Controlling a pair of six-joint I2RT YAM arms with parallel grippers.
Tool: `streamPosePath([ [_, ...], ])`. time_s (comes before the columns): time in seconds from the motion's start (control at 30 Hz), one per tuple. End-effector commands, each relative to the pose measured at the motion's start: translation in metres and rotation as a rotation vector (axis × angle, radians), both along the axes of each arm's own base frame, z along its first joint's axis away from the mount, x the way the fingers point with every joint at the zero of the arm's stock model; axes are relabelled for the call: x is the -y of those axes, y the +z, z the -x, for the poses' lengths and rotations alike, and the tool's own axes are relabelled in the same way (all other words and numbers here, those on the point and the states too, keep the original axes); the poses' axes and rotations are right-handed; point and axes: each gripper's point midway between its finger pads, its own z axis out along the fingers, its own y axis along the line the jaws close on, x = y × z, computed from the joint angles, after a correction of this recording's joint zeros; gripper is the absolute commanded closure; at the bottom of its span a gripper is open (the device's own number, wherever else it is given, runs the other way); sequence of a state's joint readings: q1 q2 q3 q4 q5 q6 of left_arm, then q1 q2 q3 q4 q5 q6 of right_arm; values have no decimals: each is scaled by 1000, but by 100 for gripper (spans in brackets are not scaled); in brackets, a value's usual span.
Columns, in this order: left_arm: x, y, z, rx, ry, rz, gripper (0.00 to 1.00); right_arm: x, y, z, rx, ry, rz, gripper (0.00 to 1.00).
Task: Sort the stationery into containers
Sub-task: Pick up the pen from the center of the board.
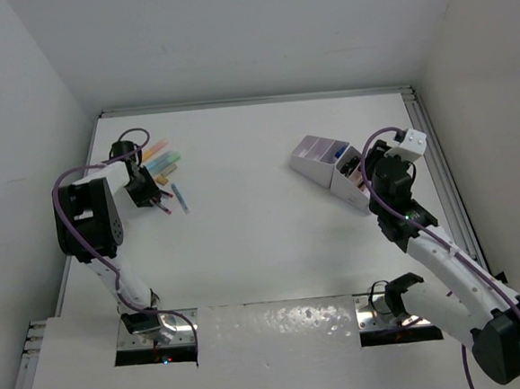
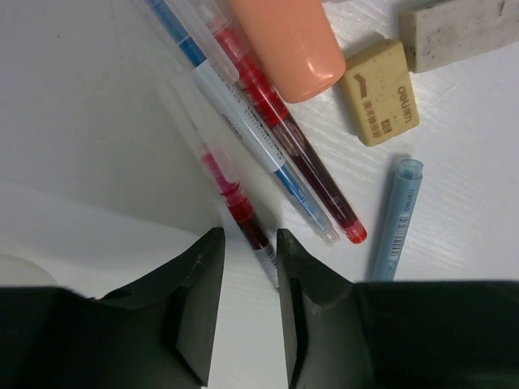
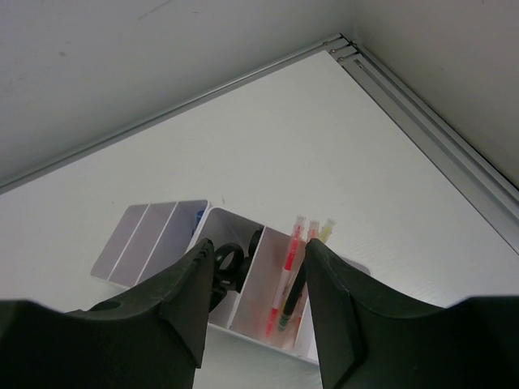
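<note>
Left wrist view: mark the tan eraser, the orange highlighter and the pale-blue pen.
tan eraser (image 2: 379, 92), left wrist view, middle of its printed face.
orange highlighter (image 2: 288, 40), left wrist view, body near the rounded end.
pale-blue pen (image 2: 395, 219), left wrist view, mid-barrel.

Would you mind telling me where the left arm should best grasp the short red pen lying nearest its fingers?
Take the short red pen at its dark near end, straight from above, with the left gripper astride the thin barrel. It lies flat, and the blue pen beside it stands farthest off there.
</note>
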State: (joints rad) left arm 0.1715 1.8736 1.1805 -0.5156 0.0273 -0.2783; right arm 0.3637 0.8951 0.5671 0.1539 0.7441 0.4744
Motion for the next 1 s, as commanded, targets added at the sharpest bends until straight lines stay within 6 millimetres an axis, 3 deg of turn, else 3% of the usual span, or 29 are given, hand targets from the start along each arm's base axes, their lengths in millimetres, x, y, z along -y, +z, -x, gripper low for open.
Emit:
streamPosePath([
  [0.0, -7, 2, 11, -9, 24, -14, 71, 1, 9, 2, 39, -4, -7, 52],
  [0.23, -29, -10, 24, -66, 83, -39, 85, 4, 11, 6, 41, -12, 1, 50],
  [0.47, -38, -14, 51, -120, 140, -23, 100, 4, 21, 9, 52, 0, 12, 49],
  [0.6, -42, -7, 60, -121, 170, 3, 100, -3, 26, 8, 55, 45, 15, 49],
  [0.7, -34, 21, 52, -71, 144, 66, 100, -23, 31, 1, 33, 149, 33, 50],
  [0.8, -15, 78, 17, 94, 29, 74, 100, -54, 26, -6, -23, 290, 61, 51],
  [0.83, -11, 113, 1, 195, -11, 49, 100, -68, 27, -7, -28, 346, 66, 51],
  [0.87, -5, 130, -7, 250, -68, 31, 100, -84, 28, -8, -32, 416, 59, 51],
  [0.9, 19, 151, -20, 330, -171, 51, 100, -96, 36, -12, -14, 463, 49, 51],
  [0.93, 32, 179, -33, 427, -320, 12, 100, -123, 33, -12, -24, 572, 39, 49],
  [0.97, 50, 193, -39, 477, -424, 13, 100, -137, 36, -12, -12, 634, 27, 46],
])
